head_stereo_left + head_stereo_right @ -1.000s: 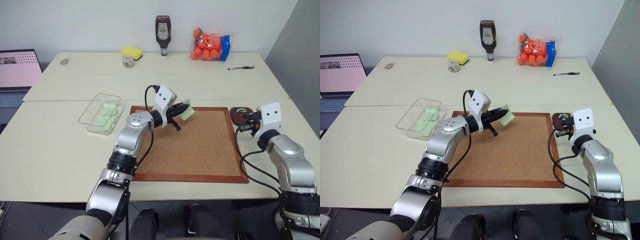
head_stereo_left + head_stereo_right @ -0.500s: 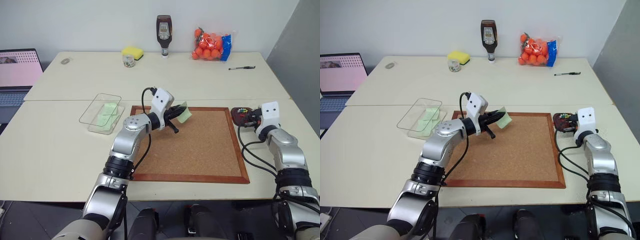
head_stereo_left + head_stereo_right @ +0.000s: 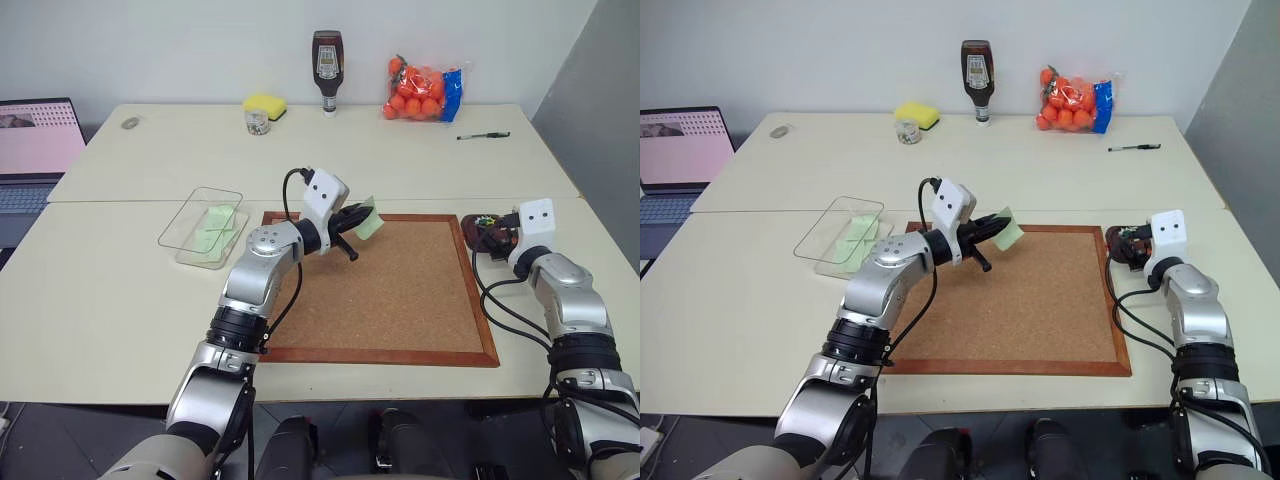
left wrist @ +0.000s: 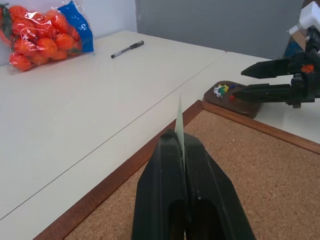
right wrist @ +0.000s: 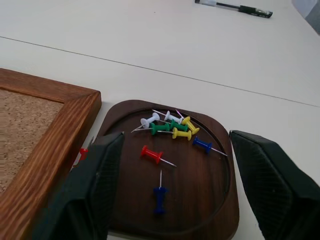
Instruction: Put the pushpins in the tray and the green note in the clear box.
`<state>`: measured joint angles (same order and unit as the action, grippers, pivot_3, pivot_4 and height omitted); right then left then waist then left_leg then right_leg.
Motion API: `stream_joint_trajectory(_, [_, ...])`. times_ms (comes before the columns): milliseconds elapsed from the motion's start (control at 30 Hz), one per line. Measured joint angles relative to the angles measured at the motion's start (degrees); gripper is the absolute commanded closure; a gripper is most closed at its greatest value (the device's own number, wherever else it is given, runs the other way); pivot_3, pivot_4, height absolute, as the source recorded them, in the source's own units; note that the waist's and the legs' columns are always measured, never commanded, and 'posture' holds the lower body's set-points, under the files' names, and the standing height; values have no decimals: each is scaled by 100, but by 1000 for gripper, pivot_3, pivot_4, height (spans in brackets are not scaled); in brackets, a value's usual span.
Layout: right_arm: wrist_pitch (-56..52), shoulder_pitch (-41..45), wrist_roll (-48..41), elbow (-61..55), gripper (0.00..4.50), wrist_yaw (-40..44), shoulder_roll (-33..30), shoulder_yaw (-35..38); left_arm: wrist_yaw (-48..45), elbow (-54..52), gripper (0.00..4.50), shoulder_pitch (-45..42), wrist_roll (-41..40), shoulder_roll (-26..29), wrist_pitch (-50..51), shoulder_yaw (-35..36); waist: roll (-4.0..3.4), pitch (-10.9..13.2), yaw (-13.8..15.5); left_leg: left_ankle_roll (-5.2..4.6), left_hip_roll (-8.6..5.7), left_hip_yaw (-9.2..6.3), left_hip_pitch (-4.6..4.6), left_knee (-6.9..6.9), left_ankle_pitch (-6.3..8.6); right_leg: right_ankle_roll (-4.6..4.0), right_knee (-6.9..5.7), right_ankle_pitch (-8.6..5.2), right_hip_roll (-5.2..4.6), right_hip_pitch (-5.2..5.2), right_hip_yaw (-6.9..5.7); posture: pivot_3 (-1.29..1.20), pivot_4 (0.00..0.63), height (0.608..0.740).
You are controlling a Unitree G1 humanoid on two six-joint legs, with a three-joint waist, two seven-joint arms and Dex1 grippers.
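My left gripper [image 3: 352,220] is shut on the green note [image 3: 371,223], holding it on edge above the far side of the corkboard [image 3: 400,290]. In the left wrist view the note [image 4: 179,114] sticks up from between the closed fingers. My right gripper [image 5: 176,136] stands open, its fingers to either side of the dark brown tray [image 5: 220,220]. Several pushpins [image 5: 172,127] lie in the tray, red, blue, green, yellow and white. One red pushpin [image 5: 83,151] lies on the table between the tray and the board's frame. The clear box [image 3: 175,228] sits left of the board with pale green paper [image 3: 215,225] in it.
Along the table's far edge stand a yellow sponge [image 3: 263,103], a small glass jar [image 3: 256,121], a sauce bottle [image 3: 326,60] and a bag of oranges [image 3: 420,90]. A pen [image 3: 483,135] lies at the far right. A laptop [image 3: 35,140] sits at the left.
My right gripper has gone from shut to open and has moved a little farther over the tray. The left gripper has kept still with the note in it.
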<state>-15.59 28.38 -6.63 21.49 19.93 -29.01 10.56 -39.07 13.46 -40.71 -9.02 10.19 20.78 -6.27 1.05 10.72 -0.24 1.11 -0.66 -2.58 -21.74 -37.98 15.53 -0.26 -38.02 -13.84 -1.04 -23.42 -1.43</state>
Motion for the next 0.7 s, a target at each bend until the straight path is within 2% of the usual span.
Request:
stream_joint_trajectory(133, [-59,-471,-223,-1153,1028,461,-80,-56,261,-157,4500,-44,-3,157,77,232,0,0,-12,0,3,5,-2,1,0,2,-1,0,4,-8,7,0,150,740])
stream_joint_trajectory(367, [-636,-778,-952,-3141,1028,1782,-495,-568,1168,-1363,4500,147,18,714,1026,947,0,0,-44,0,9,5,4,1,1,7,-1,2,10,-8,11,0,150,740])
stream_joint_trajectory(500, [-1194,-372,-1315,-3777,1028,2414,-499,-1323,1609,-1845,4500,485,61,1059,1671,1229,6,3,-43,1,13,1,7,-4,0,6,-5,5,14,-8,7,0,150,740])
stream_joint_trajectory(633, [-1661,676,-1251,-3584,1028,2622,-158,-2089,2108,-1810,4500,805,201,1483,2067,1734,11,6,-98,2,16,-8,12,-2,0,0,-8,10,18,-8,0,0,150,740])
stream_joint_trajectory(700, [-1786,1034,-1238,-3310,1028,2618,72,-2223,2252,-1683,4500,822,249,1590,2127,1886,13,7,-95,3,17,-15,9,-2,-1,-1,-7,11,18,-8,-6,0,150,740])
